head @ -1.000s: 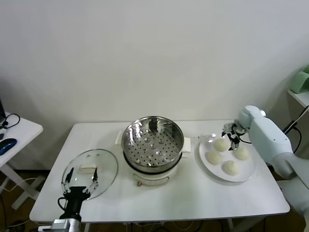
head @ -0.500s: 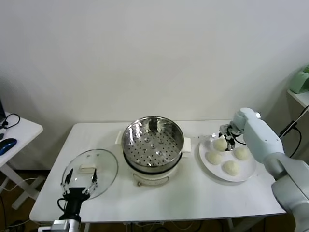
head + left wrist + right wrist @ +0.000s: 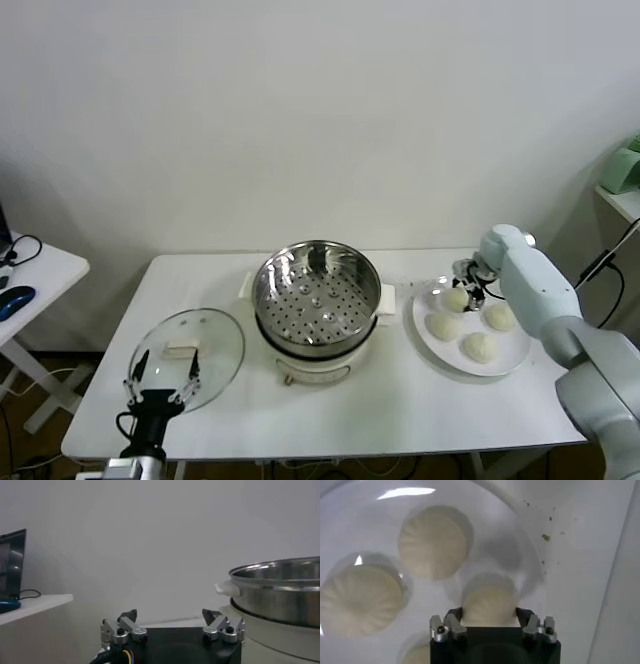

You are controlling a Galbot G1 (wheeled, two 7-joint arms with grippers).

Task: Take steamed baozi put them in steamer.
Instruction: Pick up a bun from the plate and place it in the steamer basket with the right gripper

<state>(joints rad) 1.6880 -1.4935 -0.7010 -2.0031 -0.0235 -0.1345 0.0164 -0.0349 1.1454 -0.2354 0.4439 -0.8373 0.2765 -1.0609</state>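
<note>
right claw (image 3: pixel 489 614) astride rearmost baozi (image 3: pixel 489 605) on plate (image 3: pixel 530 550)

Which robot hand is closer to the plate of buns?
Right. The right gripper is over the plate, its fingers either side of the back bun. The left gripper is far off, at the table's front-left corner by the glass lid.

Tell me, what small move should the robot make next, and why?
Probably lift straight up. The right tool has its fingers against both sides of the rear baozi on the white plate, and the steamer holds none yet. The left tool waits, open, by the glass lid.
</note>
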